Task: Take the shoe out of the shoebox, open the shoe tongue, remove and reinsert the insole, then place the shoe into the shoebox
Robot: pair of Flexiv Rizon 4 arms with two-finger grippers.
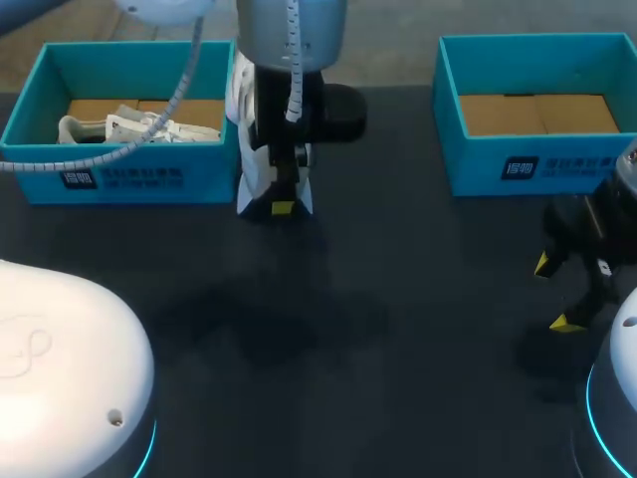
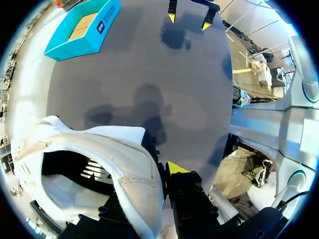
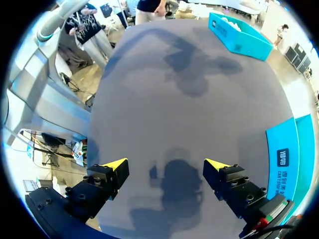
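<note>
Shoe (image 2: 117, 149) in your left claw (image 1: 280, 202): white, held over the dark surface (image 1: 328, 329), just off the front right corner of the left shoebox (image 1: 40, 164). From the left wrist you see the claw clamped on the shoe's collar wall. One yellow fingertip (image 2: 177, 168) presses the outside, and the other is hidden inside the opening. The shoe's mouth gapes wide beside the claw, dark within.

White stuff lies in that left shoebox, a second shoe or packing; you can't tell which.

Over on the right, your right claw (image 3: 166, 167) hovers low over the surface, fingers wide apart with nothing between them. The right shoebox (image 1: 478, 164) sits just behind and beside it, showing only its brown cardboard floor. Shoe and right claw are well apart.
</note>
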